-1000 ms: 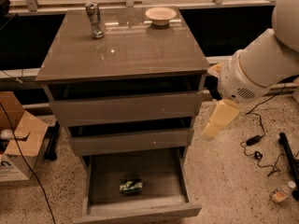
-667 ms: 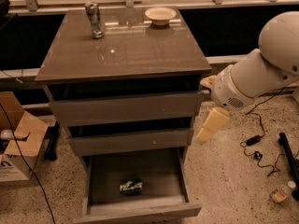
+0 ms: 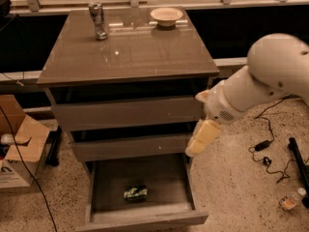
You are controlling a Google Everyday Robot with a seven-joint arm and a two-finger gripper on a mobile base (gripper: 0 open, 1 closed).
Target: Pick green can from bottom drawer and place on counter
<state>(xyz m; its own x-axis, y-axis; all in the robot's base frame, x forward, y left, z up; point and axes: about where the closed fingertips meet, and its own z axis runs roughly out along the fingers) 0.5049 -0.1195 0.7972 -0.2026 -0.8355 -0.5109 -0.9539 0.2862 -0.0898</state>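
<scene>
So the green can is lying on its side around the middle of the open bottom drawer, long axis running across the drawer's width. The tool hangs above the drawer's right wall, so the can sits below it, toward the drawer's middle. The tool's wide open. Versus a second ago it's slid closer to the drawer and lower; the can hasn't budged.

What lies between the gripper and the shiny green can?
In camera view, only bare floor of the grey-brown bottom drawer; the gripper hangs above its right wall.
</scene>
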